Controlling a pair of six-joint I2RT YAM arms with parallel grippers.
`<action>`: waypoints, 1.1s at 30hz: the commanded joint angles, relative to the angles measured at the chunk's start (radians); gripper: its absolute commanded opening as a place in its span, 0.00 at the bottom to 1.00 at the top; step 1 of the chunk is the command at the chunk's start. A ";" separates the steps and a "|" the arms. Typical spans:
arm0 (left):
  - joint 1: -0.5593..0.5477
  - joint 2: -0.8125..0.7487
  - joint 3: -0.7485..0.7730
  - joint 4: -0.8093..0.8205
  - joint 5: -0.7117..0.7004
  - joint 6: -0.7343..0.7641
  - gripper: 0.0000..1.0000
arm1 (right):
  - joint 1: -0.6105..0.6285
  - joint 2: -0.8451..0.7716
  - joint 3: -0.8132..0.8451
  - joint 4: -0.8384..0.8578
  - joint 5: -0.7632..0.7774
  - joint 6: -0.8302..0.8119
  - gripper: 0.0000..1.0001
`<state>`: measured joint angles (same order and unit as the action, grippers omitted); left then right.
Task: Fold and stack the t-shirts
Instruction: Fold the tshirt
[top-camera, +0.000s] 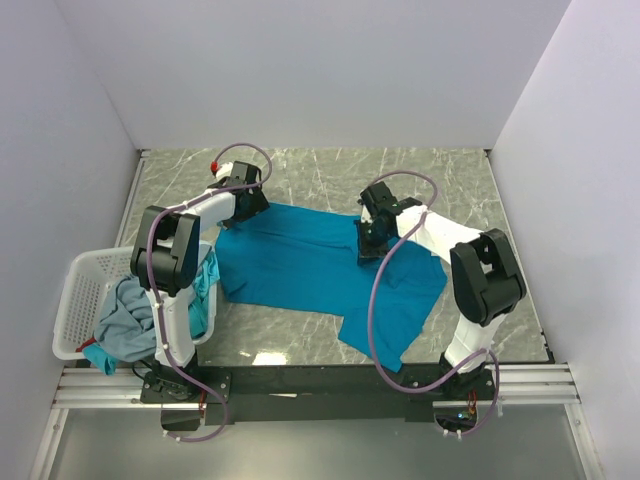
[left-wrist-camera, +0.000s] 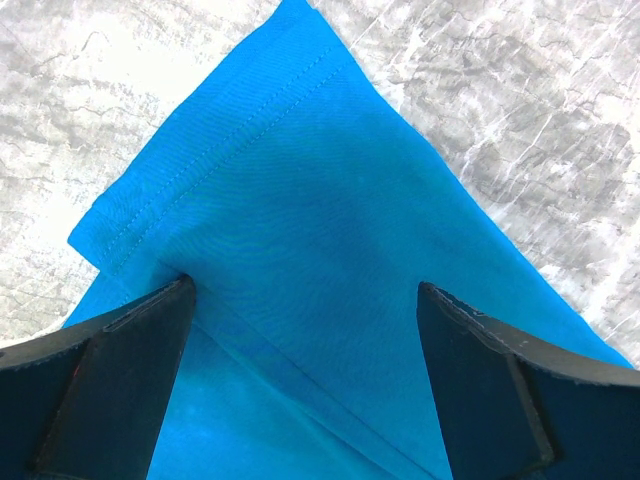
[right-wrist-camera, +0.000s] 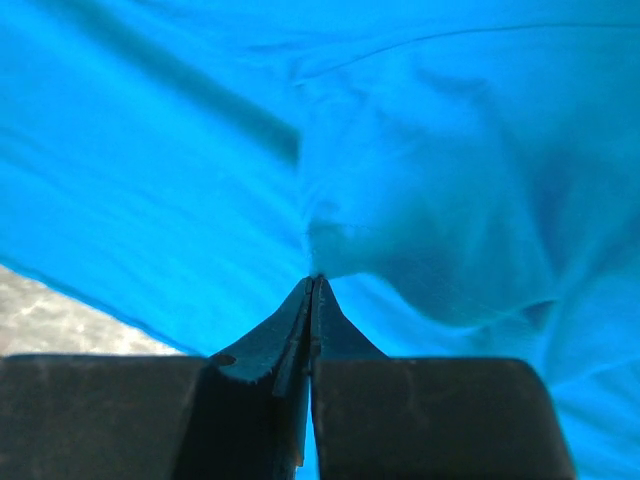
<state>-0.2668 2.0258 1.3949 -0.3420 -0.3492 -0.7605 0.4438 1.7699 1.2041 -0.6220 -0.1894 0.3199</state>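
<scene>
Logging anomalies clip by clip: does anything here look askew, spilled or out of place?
Nothing looks damaged. The blue t-shirt lies crooked and rumpled on the table, one end close to the near edge, and the cloth puckers where the right gripper pinches it. In the basket, loose shirts hang over the rim.

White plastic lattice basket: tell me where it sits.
In the top view the white plastic lattice basket sits at the near-left edge of the table, left of the left arm, holding crumpled grey-blue and teal shirts.

bright even light, glare on table (top-camera: 262, 357), wrist views perhaps soft.
</scene>
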 joint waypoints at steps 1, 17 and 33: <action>0.011 -0.022 -0.028 -0.049 -0.016 0.006 0.99 | 0.018 0.019 0.041 0.018 -0.051 0.042 0.04; 0.024 -0.004 -0.011 -0.052 -0.022 0.001 0.99 | 0.049 0.022 0.094 -0.001 -0.051 0.059 0.56; 0.037 -0.009 -0.025 -0.035 0.004 0.004 0.99 | -0.275 -0.057 0.018 0.036 0.012 0.028 0.88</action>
<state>-0.2432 2.0258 1.3941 -0.3462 -0.3565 -0.7609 0.2066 1.6432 1.1904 -0.6193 -0.1520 0.3828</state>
